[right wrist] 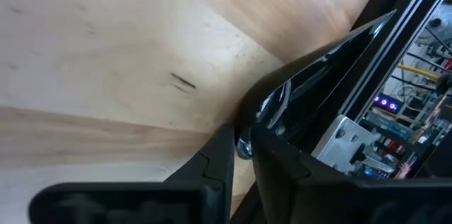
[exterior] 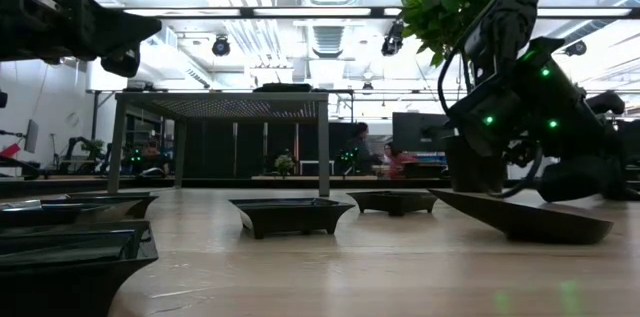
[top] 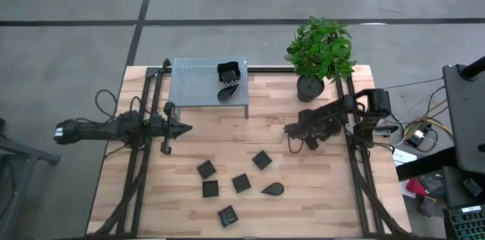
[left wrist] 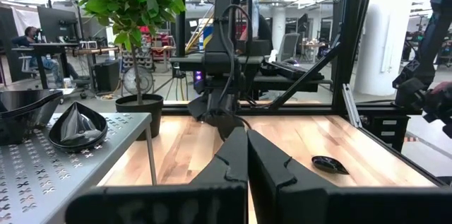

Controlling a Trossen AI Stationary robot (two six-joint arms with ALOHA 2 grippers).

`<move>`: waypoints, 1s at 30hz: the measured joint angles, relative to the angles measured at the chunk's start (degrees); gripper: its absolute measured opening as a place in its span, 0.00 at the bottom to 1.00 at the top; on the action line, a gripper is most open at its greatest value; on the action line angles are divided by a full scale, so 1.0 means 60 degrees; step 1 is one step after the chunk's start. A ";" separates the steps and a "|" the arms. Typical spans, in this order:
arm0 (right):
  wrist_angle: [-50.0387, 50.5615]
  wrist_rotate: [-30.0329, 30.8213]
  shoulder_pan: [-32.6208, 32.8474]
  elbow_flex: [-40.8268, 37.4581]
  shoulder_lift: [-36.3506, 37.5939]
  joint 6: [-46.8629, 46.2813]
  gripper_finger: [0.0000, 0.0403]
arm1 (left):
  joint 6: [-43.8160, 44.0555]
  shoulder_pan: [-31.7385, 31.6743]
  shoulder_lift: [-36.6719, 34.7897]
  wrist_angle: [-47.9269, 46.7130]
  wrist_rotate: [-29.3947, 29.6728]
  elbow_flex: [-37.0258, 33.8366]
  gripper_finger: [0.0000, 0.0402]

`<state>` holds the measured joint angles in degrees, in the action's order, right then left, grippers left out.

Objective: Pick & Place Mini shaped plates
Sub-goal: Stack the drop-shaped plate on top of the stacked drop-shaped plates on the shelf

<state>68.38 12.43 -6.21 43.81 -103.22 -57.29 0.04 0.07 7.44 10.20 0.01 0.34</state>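
Found one glossy dark mini plate [right wrist: 282,100] pinched by its rim between the nearly closed fingers of the right gripper [right wrist: 240,138], close over the wood at the right side of the tabletop [top: 318,187]. From the low view, saw this pinched plate [exterior: 525,219] tilted, one edge up and the other down near the boards. Could not tell its outline, square or teardrop, since arm and fingers covered most of it.

Counted six more mini plates loose on the near half of the tabletop, apart from one another: five square ones [top: 205,169] [top: 210,188] [top: 241,182] [top: 261,160] [top: 227,215] and one teardrop plate [top: 273,189]. Found all shallow, dark grey-black, with raised rims.

Noted two further plates up on the perforated grey metal rack [top: 197,81] at the far side: a square dish [top: 229,71] and, just beside it, a teardrop dish [top: 227,93] near the rack's edge. In the left wrist view, saw the square one cut off at the frame's border.

Located the left gripper [top: 182,127] hanging at the left of the tabletop, just beside the rack's near edge, fingers [left wrist: 229,164] pressed together on nothing.

Spotted a leafy potted plant [top: 320,51] in a dark round pot at the far right corner, beside the rack. Saw the tabletop made of pale wooden planks.
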 joint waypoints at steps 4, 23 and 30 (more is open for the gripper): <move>-0.0041 0.0011 -0.0184 0.0000 -0.0001 0.0194 0.08 | 0.0000 0.0000 0.0000 0.0000 0.0001 0.0000 0.00; -0.0072 -0.1084 0.0101 0.1685 0.0331 0.0898 0.02 | -0.0001 0.0002 0.0000 0.0004 0.0000 0.0000 0.00; -0.0054 -0.1181 0.0633 0.3454 0.0600 0.1339 0.02 | -0.0001 0.0001 0.0000 0.0004 0.0000 0.0000 0.00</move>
<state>68.05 5.34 -2.41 64.54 -99.62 -49.26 0.04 0.07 7.44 10.22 0.01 0.34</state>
